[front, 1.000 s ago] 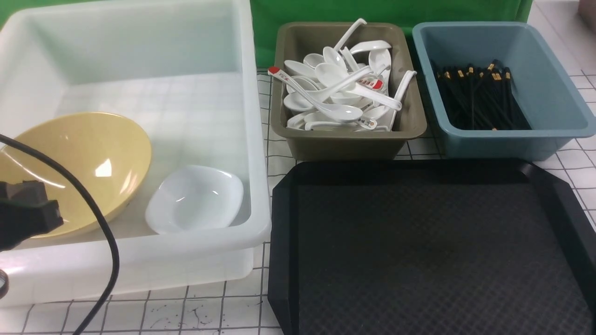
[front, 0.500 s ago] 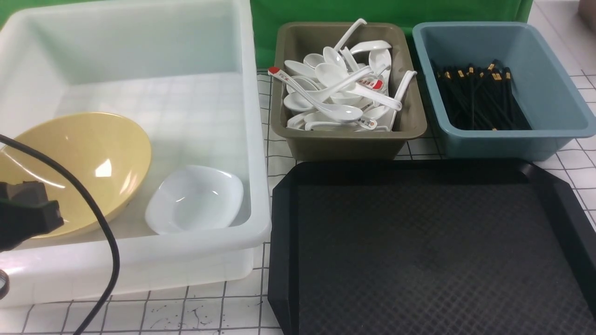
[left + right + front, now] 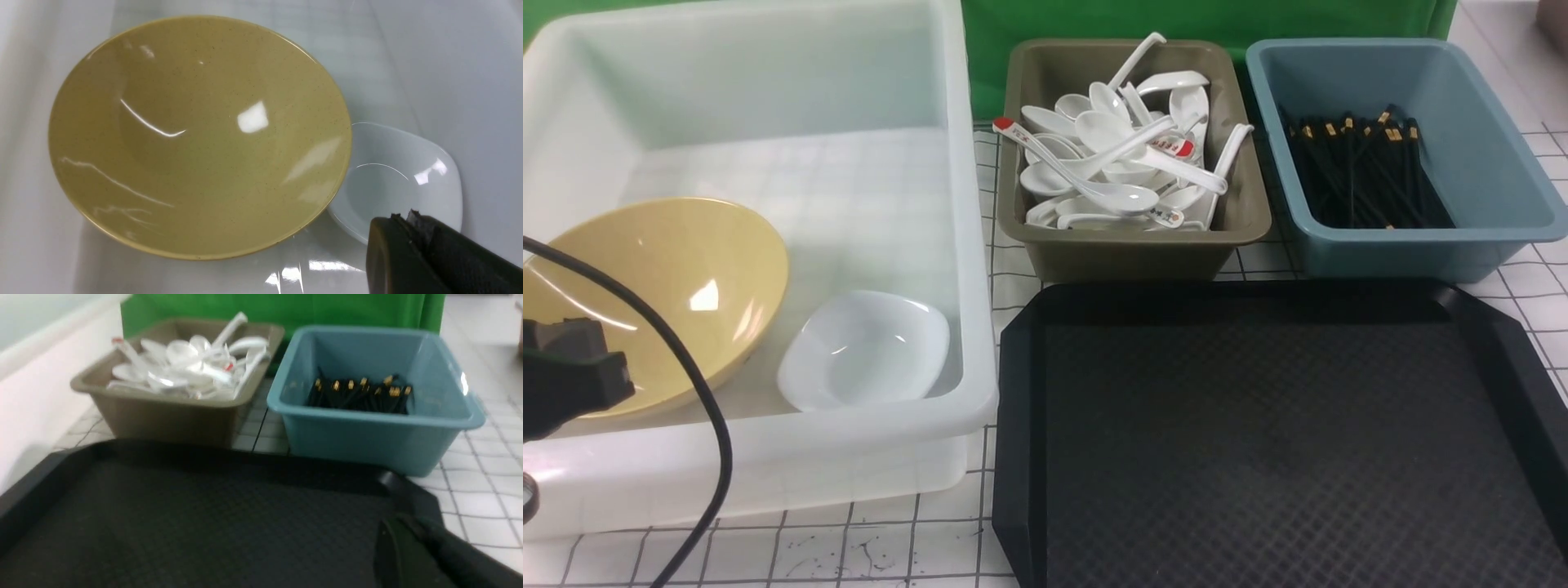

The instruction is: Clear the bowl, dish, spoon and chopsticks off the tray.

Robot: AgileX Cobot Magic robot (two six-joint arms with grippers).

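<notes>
Four containers stand on the white gridded table: a white tub at 9 o'clock in the front view, a brown bin at 12 o'clock, a blue bin at 2 o'clock, and the black tray at 5 o'clock. The tray lies flat just in front of both bins and close beside the tub, its patterned surface bare.

The yellow bowl sits tilted in the tub's near left corner, its open side facing up and toward 3 o'clock. The white dish lies just beside it at the bowl's 3 o'clock, also in the tub; in the left wrist view the bowl's rim overlaps the dish's edge, though whether they touch I cannot tell.

White spoons fill the brown bin in a loose heap; the spoon on top lies with its red-tipped handle pointing toward 10 o'clock over the bin's rim. Black chopsticks with gold bands lie bundled in the blue bin, and the task's pair cannot be picked out among them.

The left gripper hangs above the tub's near left part, by the yellow bowl, its jaws clenched with nothing between them. The right gripper shows only in its own wrist view, well above the table at the tray's near side, jaws pressed together and empty.
</notes>
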